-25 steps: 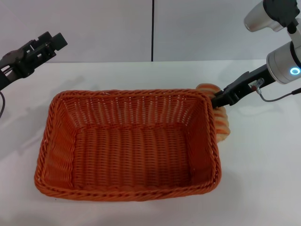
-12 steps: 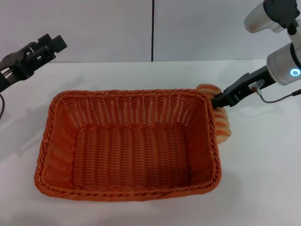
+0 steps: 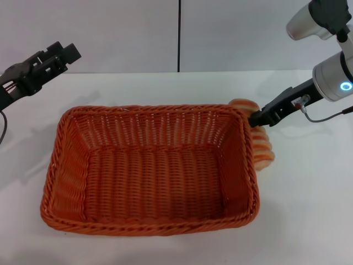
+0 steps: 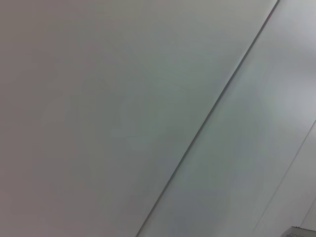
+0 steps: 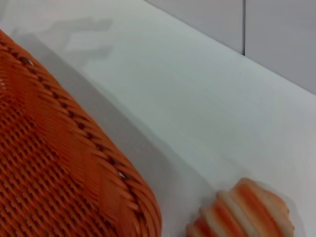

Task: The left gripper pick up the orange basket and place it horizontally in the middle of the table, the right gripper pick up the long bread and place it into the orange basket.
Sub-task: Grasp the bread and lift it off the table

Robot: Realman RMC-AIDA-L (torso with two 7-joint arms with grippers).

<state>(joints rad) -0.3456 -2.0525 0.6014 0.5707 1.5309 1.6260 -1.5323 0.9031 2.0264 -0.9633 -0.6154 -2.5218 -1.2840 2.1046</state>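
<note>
Across the lower and middle part of the head view the orange basket [image 3: 149,168] sits flat on the white bench [image 3: 309,210], long side across the frame, roughly centred. Basket w/ nothing in it: only bare weave on the floor and walls. So the basket step looks done; step in hand is the bread pick.

Just beyond the basket's right rim, right of centre, the long bread [image 3: 262,148] lies on the bench, touching or nearly touching the basket's outer wall; can't tell which. Striped orange/cream, partly hidden behind the rim.

Right tool [image 3: 256,118] is down at the loaf's far part, tip on or just above it. Can't tell if its fingers are spread or pinching; wrist view shows no fingers, only the rim and one end of the loaf.

Next move, as I judge: secure grip, lift clear of the rim, carry over the basket, release inside.

Upper left, left tool [image 3: 59,54] hangs above the bench, well apart from the basket, holding nothing; spread or pressed together, can't tell.
</note>
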